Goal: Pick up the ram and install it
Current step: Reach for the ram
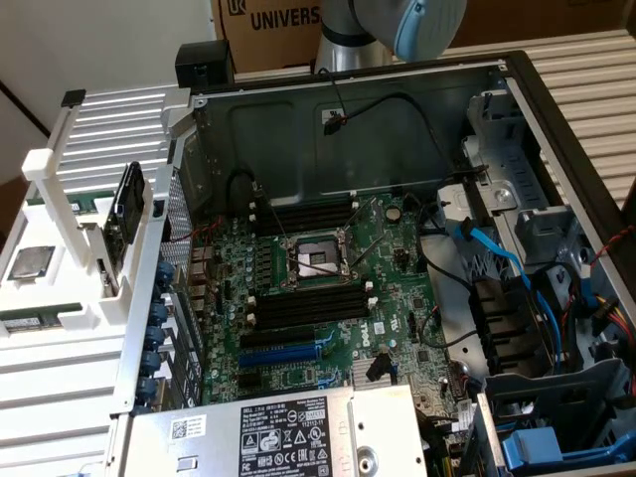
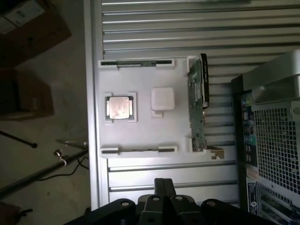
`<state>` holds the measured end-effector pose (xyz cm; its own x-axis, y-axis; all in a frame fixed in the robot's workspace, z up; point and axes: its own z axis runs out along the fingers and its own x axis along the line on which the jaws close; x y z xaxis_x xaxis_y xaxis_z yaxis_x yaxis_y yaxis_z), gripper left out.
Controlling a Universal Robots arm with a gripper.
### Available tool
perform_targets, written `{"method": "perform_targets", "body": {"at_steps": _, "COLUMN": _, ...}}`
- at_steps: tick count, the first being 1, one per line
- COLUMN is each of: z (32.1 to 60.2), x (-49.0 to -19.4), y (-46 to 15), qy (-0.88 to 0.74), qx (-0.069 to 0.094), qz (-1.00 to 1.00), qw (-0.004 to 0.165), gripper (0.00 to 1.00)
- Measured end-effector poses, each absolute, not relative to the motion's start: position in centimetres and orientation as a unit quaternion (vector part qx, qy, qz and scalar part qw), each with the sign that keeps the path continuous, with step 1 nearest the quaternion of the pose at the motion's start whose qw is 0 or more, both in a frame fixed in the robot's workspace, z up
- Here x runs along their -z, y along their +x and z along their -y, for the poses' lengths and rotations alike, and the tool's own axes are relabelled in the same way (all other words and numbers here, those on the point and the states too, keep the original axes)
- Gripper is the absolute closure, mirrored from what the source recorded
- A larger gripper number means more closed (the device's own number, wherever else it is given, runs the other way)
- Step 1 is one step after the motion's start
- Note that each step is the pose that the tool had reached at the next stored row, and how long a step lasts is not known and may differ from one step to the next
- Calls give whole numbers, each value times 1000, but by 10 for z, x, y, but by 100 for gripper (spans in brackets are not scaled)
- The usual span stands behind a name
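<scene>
Zero steps finished, judging by the layout. Not picked yet: ram (image 2: 136, 63) on edge in an end holder of the white fixture (image 2: 140, 131), outside the case (image 1: 278, 129). Shares that fixture with a bare processor (image 2: 118, 107), a white square block (image 2: 162, 99) and an upright card (image 2: 198, 93) on the side nearest the case. No stick in any of the black memory slots (image 1: 308, 303) on the motherboard (image 1: 388, 268): both banks empty, white clips showing at the ends. Leaves both pickup and install open, by that reading. Now the gripper (image 2: 163, 181): pinched fully together, fingers (image 2: 159, 188) pressed against each other with no gap and nothing between them. Holds nothing, touches nothing. Hangs over the ribbed metal platform (image 2: 187, 28), just off the fixture edge opposite the ram's holder, well apart from the ram. Looks straight down on the fixture. The second end holder (image 2: 138, 149), the one nearer the gripper, has a stick in it too.
</scene>
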<state>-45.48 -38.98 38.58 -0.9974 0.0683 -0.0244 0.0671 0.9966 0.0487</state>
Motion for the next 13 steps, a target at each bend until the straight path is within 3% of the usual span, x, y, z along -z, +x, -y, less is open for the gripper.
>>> {"method": "perform_targets", "body": {"at_steps": 13, "z": 369, "x": -364, "y": -483, "qy": 33, "qx": -24, "qz": -999, "qw": 13, "gripper": 89}}
